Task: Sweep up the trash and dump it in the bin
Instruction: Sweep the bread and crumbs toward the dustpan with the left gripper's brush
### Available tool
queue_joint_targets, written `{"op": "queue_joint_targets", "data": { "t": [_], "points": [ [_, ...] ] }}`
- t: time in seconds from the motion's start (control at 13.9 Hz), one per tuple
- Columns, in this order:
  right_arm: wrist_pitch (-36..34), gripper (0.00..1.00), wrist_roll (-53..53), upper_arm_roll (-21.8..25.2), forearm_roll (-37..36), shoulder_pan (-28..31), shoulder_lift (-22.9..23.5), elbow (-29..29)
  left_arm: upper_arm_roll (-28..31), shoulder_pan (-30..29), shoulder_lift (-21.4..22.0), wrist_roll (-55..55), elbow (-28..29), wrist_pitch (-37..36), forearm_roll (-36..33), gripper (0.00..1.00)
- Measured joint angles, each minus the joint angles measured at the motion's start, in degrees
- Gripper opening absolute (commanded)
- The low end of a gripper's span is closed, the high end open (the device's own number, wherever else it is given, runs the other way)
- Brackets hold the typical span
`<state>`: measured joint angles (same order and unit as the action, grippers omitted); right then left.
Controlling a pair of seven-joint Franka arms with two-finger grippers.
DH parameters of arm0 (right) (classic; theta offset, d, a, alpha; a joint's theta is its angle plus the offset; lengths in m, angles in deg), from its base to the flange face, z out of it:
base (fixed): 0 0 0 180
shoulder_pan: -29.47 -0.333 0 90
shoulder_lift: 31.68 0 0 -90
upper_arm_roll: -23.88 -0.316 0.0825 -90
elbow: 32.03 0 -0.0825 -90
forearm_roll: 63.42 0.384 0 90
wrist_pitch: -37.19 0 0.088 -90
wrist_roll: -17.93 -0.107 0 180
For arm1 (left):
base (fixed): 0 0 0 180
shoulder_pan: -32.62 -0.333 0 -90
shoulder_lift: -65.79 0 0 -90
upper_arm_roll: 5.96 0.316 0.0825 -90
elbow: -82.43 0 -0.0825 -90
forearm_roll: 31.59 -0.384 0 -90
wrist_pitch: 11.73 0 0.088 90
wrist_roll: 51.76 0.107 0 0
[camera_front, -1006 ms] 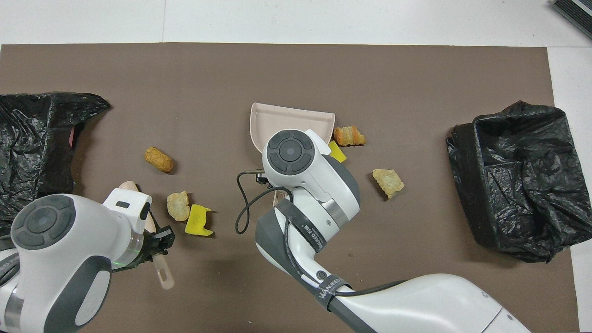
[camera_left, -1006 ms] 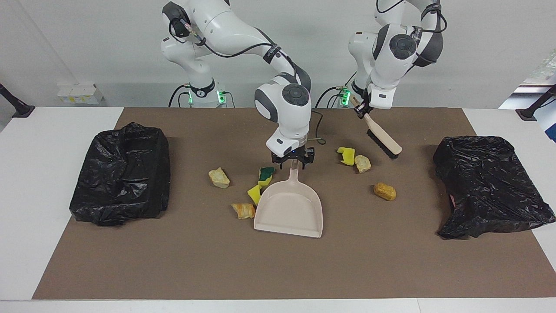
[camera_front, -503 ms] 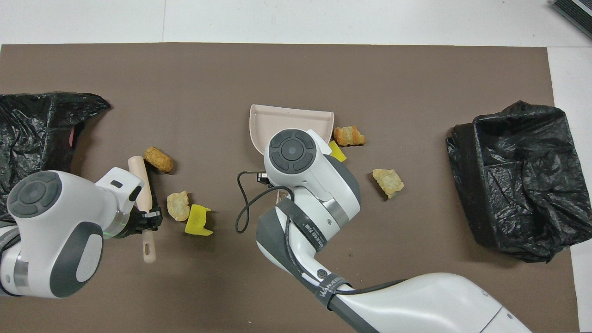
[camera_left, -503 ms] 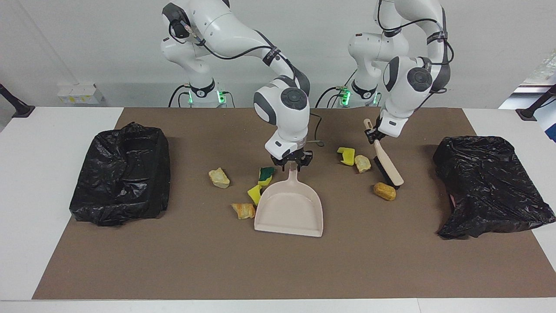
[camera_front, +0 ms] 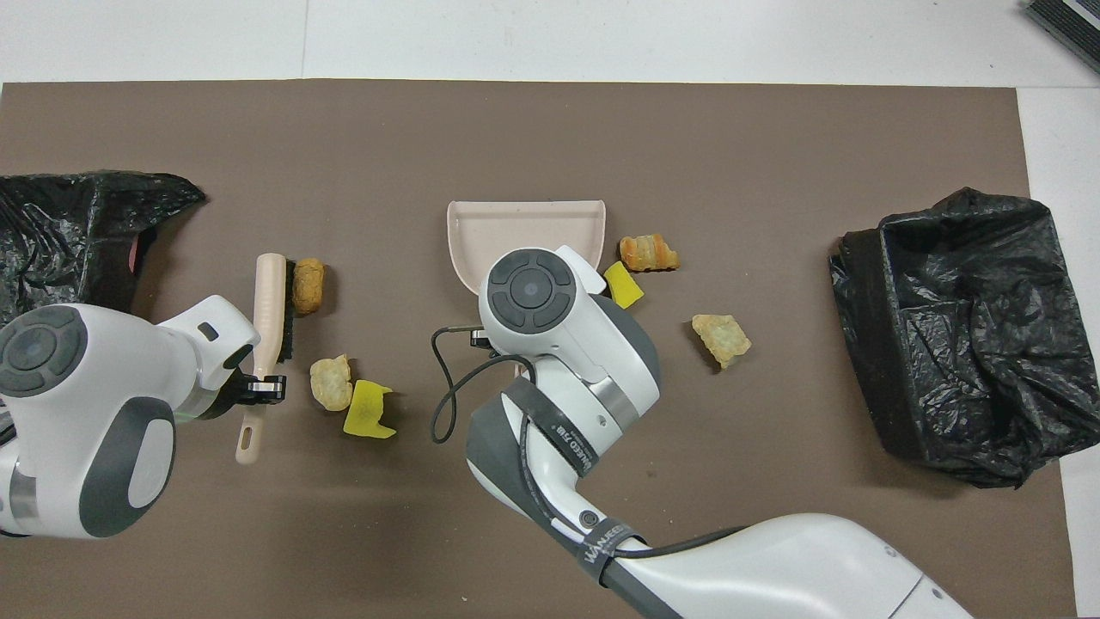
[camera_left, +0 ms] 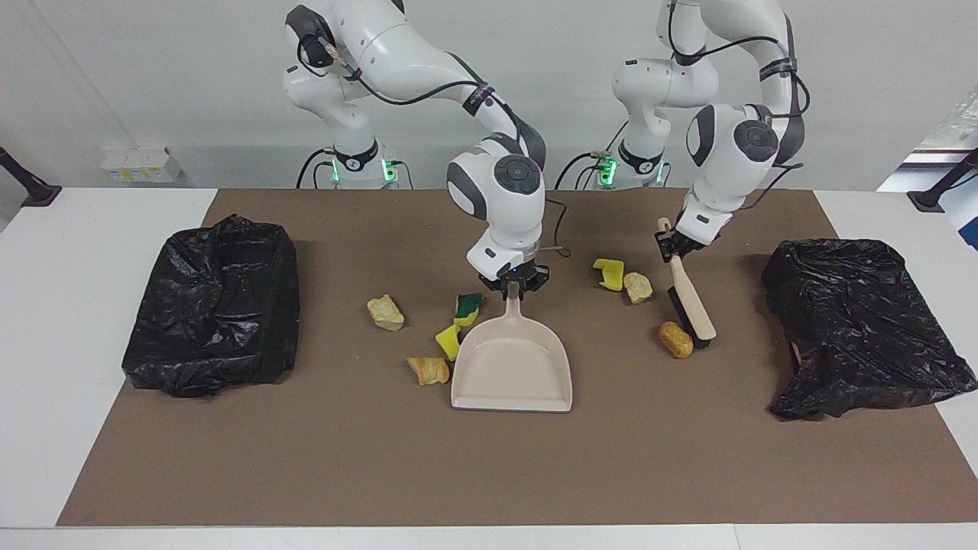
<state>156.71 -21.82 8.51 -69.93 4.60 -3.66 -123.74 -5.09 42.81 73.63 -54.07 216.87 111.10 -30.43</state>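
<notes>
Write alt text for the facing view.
The left gripper holds a beige black-bristled hand brush against a golden-brown bread chunk, while the right gripper grips the beige plastic dustpan handle mid-table. Other scraps lie around; black-bagged bins sit at both ends.

From above, my right arm covers my right claw, the dustpan handle and the green sponge piece. The black bag by my left arm runs off the picture's edge.

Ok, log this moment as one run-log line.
left gripper: shut on brush, bristles at brown chunk | right gripper: shut on dustpan handle | dustpan: empty
</notes>
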Motion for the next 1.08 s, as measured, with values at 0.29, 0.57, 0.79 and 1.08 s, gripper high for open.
{"op": "queue_joint_targets", "data": {
  "t": [0.29, 0.57, 0.79, 1.08],
  "points": [
    [-0.46, 0.0, 13.08, 0.03, -1.47, -0.88, -1.26, 0.26, -0.32, 0.05, -0.67, 17.02, -0.12, -0.73, -0.06, 0.0],
    [-4.92, 0.0, 33.56, 0.34, -5.9, -0.33, -1.99, 0.32, -1.25, 1.36, -0.59, 27.33, -0.3, -6.31, -0.07, 0.0],
    [-6.12, 0.0, 49.74, 0.75, -7.42, 0.88, -2.26, 0.34, -1.63, 1.71, -0.38, 30.4, -1.06, -9.02, -0.07, 0.0],
    [-6.91, 0.0, 60.16, 0.77, -10.7, 1.96, -2.36, 0.37, -1.36, 1.53, -0.18, 30.56, -4.84, -11.46, -0.07, 0.0]
  ]
}}
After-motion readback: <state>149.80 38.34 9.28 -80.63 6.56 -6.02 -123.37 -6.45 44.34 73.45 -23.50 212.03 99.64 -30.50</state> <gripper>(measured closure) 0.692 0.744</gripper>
